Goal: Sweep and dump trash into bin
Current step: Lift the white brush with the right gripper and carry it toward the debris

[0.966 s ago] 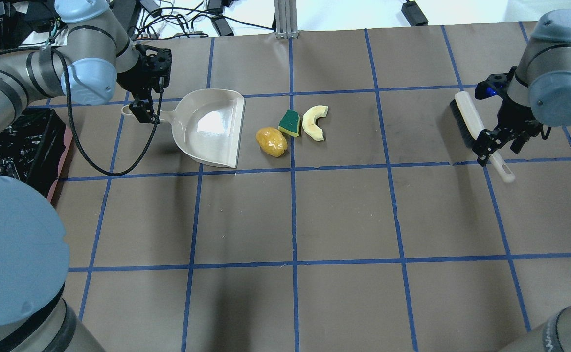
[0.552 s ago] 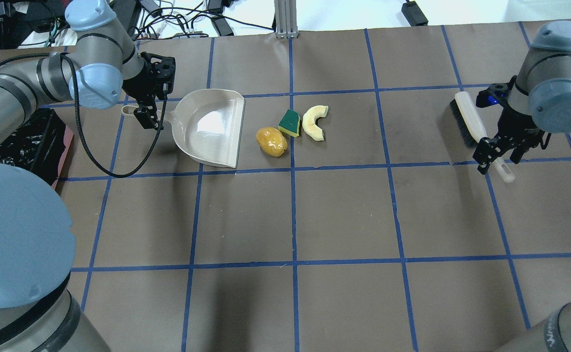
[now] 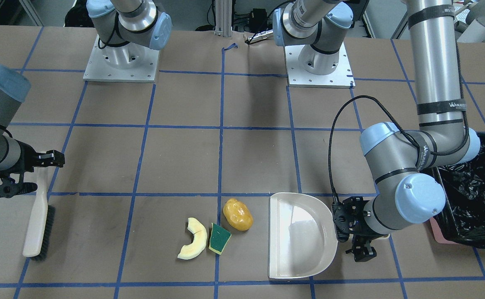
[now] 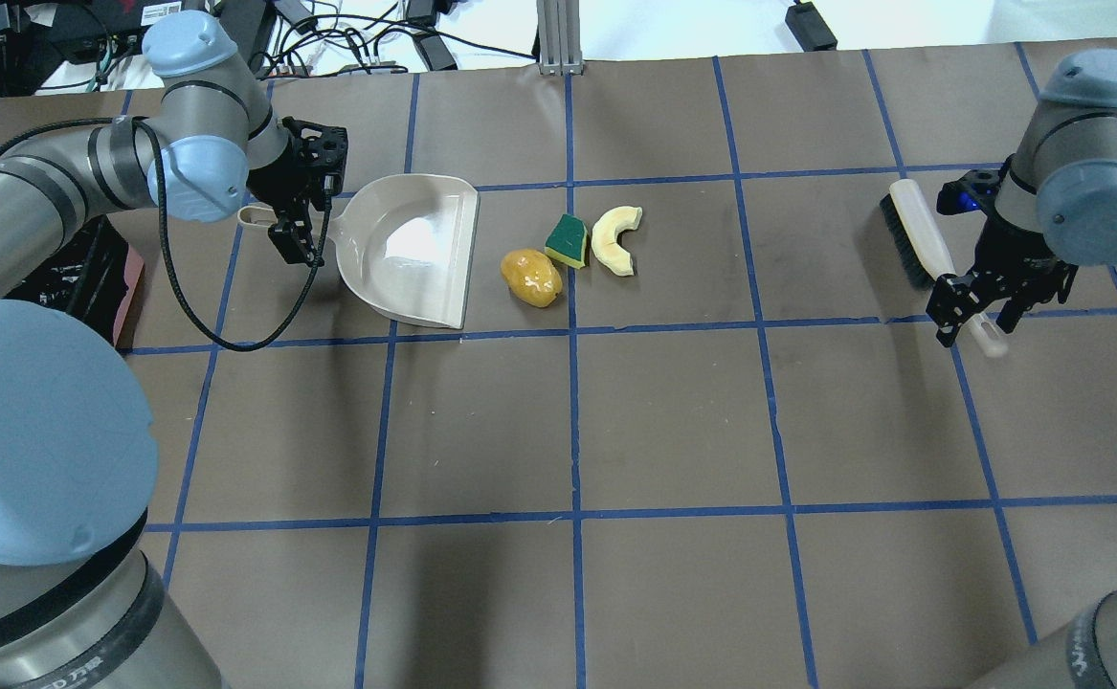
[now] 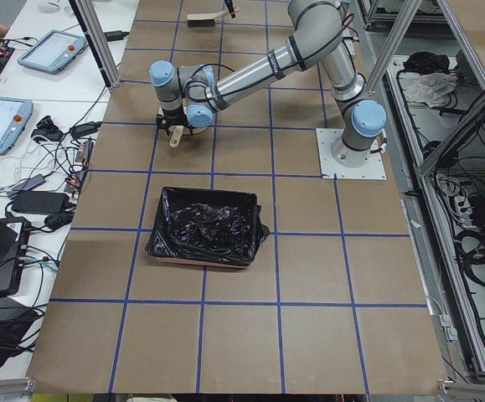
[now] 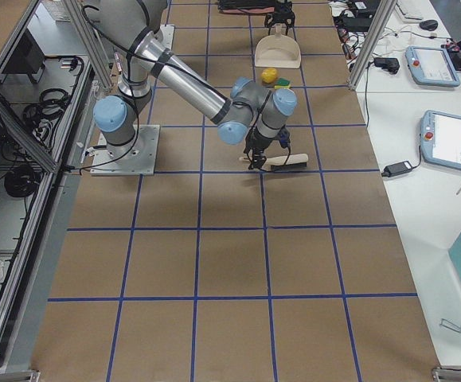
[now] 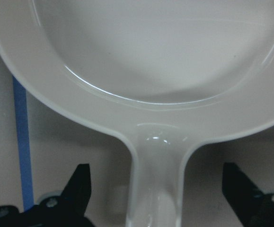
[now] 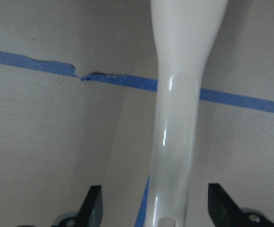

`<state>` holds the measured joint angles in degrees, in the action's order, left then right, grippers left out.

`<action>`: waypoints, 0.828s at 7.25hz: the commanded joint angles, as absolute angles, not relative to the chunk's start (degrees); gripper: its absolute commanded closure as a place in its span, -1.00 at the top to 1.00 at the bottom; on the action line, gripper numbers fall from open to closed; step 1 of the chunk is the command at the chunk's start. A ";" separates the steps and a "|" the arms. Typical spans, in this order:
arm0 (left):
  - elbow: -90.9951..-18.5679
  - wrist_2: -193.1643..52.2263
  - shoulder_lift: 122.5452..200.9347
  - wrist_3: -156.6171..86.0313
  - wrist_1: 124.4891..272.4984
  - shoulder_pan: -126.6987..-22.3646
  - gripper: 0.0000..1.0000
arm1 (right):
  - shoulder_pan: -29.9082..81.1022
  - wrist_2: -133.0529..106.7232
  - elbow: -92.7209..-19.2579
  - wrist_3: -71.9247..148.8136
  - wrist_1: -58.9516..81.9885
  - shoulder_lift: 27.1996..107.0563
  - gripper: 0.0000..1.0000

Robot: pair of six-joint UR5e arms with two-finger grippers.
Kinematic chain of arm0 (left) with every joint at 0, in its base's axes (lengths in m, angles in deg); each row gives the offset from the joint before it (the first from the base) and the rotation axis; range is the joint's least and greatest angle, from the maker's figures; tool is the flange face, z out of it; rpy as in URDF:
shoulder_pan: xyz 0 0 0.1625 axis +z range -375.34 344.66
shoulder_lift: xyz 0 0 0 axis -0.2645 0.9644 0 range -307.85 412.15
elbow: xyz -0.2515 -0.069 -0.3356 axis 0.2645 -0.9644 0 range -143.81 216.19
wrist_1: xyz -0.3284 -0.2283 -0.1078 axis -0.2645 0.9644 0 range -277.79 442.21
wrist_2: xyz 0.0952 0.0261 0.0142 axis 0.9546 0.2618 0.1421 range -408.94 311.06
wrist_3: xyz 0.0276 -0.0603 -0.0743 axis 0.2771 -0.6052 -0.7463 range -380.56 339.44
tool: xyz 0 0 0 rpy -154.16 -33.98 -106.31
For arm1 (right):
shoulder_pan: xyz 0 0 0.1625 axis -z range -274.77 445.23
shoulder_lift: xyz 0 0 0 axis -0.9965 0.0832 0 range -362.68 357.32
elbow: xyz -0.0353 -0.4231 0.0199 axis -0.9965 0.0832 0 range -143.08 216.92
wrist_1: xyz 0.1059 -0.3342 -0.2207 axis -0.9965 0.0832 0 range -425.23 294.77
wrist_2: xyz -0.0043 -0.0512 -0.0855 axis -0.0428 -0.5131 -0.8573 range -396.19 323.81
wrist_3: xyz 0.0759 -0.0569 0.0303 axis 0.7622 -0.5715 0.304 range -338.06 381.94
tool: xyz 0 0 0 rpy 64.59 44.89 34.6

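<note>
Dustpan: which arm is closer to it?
Left. The left end effector straddles the dustpan handle; the right end effector is far off, over the brush handle.

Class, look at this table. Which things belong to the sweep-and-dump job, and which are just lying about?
Part of the job: melon-like slice, sponge wedge, amber fruit-like piece, dustpan, brush, bin.

Lying about: cables and power bricks beyond the table's far edge, touchscreen pendants on the side bench.

A robotics lab: blue-taped grid desk [image 4: 673, 421], with teach pendants [image 5: 3, 126] and tangled cables [image 4: 357, 43] at its twelve o'clock.
</note>
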<state>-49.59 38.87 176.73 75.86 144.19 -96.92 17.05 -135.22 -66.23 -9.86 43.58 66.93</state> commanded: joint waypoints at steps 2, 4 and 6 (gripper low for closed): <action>-49.59 38.08 177.83 75.94 144.00 -96.99 1.00 | 17.03 -135.24 -66.18 -9.79 43.58 66.93 -0.62; -49.59 36.94 178.01 75.94 143.83 -96.99 0.97 | 17.03 -135.41 -65.74 -9.61 43.67 67.28 -0.77; -49.59 35.53 178.01 76.64 143.65 -96.99 0.56 | 15.98 -140.23 -64.78 -4.55 42.89 68.24 -0.78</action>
<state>-49.59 36.18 177.98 76.14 143.79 -96.99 16.63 -137.63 -65.47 -7.93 43.49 67.57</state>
